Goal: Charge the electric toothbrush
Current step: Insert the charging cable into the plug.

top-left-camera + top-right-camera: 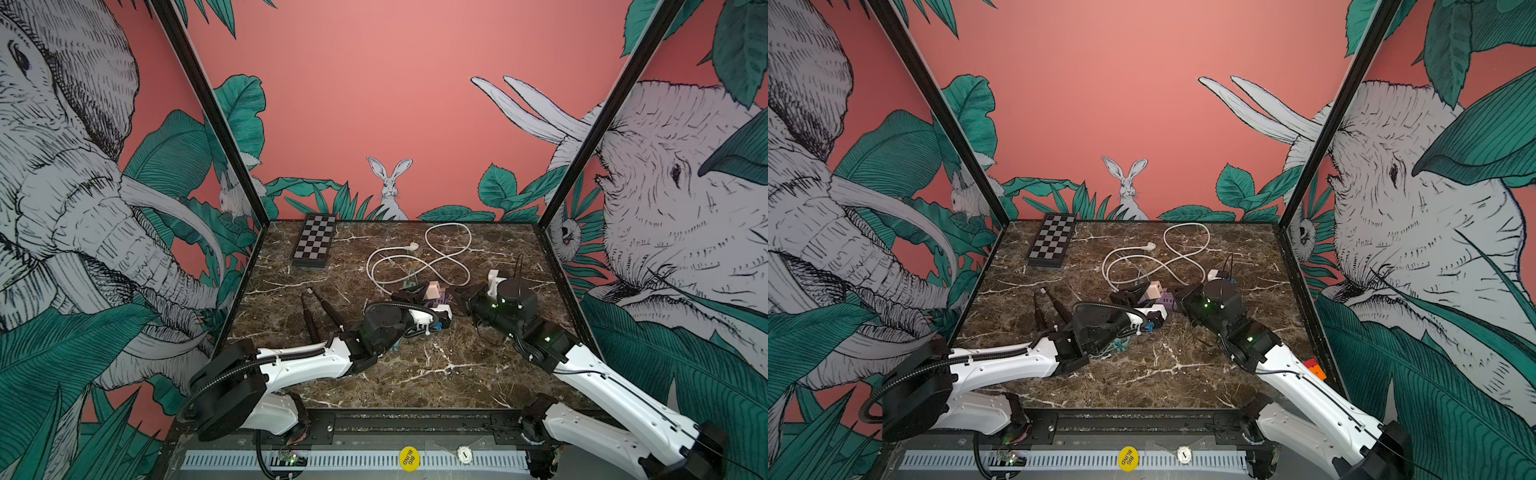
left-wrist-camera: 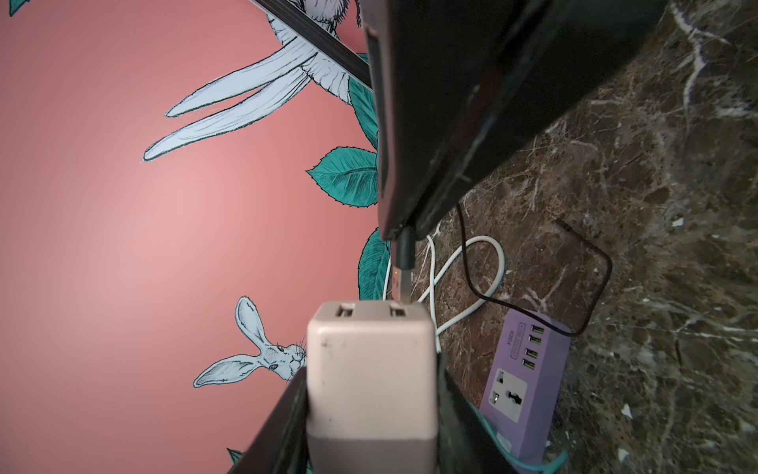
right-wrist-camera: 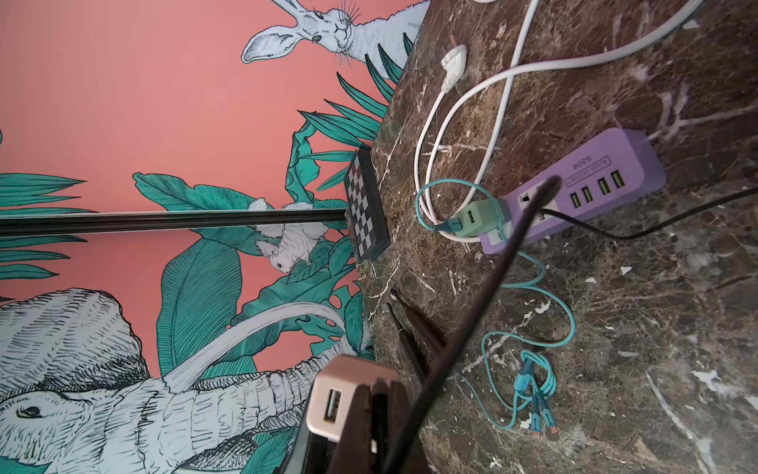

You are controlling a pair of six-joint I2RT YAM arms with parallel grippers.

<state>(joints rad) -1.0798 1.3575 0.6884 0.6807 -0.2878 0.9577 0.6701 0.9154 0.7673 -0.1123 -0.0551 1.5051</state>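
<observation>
The left gripper (image 2: 371,385) is clamping a pale pink cube-shaped USB charger (image 2: 369,349) between its fingers (image 2: 289,422); the right gripper (image 2: 400,230) is pinching a black USB plug (image 2: 406,254), its metal tip at the charger's port. Two dark slim electric toothbrushes (image 1: 308,316) are lying on the brown marble table (image 1: 415,365), well apart from both grippers' fingers.

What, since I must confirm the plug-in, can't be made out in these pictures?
Black USB plug: how deep it sits in the pink adapter; left wrist view, port rim hides it.
Purple power strip: both top views, arms cover most of it.
Toothbrushes: charging sockets, top views, too small.
Black cable: free end's connector type, left wrist view, too small.
</observation>
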